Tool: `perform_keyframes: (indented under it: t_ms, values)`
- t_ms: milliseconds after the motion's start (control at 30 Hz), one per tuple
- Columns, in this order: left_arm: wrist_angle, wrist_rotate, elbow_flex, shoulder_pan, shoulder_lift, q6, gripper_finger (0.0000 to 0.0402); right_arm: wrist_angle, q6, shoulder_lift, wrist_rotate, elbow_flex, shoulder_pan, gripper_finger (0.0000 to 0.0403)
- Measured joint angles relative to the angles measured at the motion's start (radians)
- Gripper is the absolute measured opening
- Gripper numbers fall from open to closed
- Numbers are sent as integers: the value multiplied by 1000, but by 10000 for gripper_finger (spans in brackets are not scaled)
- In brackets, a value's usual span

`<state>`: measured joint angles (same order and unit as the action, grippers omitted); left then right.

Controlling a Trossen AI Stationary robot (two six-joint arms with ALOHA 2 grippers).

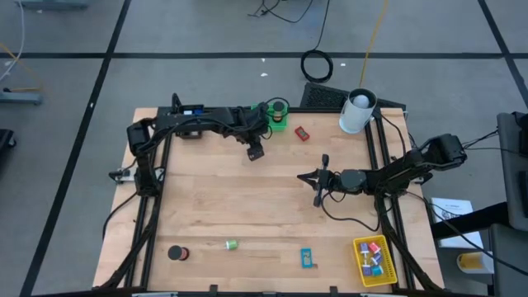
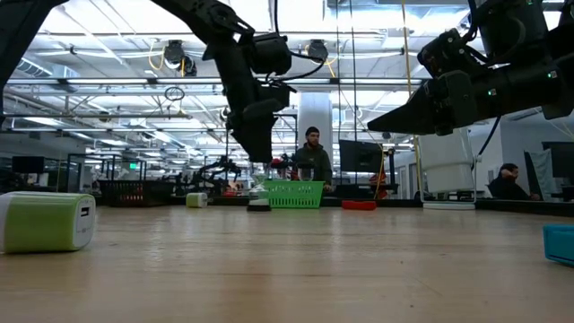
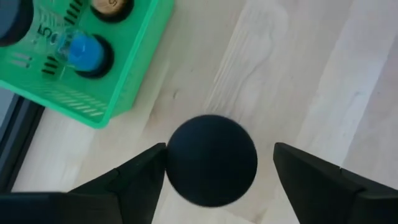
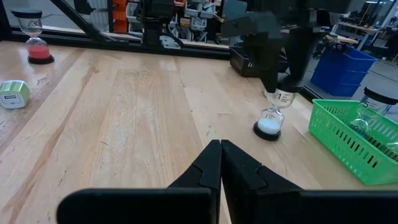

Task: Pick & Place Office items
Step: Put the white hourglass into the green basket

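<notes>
An hourglass (image 4: 272,116) is standing on the bench (image 1: 247,206) just beside the green bin (image 1: 278,116), at the far side. The left end effector (image 3: 214,163) is hovering over it, fingers apart. The right end effector (image 4: 220,163) is waiting mid-bench, fingers together.

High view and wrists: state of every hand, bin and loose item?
Left hand: open, fingers either side of an hourglass cap.
Right hand: shut, empty.
White-sand hourglass: upright, under left hand, outside the bins.
Green bin: upright, holds hourglasses.
Red-sand hourglass: upright, untouched.
Green block: lying flat, untouched.
Yellow bin: holds several small items.
</notes>
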<state>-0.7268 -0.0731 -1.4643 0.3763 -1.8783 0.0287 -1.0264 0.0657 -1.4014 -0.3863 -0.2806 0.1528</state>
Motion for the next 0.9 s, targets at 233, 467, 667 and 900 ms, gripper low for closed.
perform_keyframes:
  t_ms: [233, 467, 667, 900]
  values:
    - [-1, -4, 0, 8, 0, -1, 298, 0, -1, 0, 0, 0, 0, 1]
    - [7, -3, 0, 8, -8, 20, 241, 0, -1, 0, 0, 0, 0, 1]
    - [19, -5, 0, 14, -8, 38, 217, 0, -1, 0, 0, 0, 0, 1]
    - [29, -33, 1, 24, 19, 53, 221, 0, -1, 0, 0, 0, 0, 1]
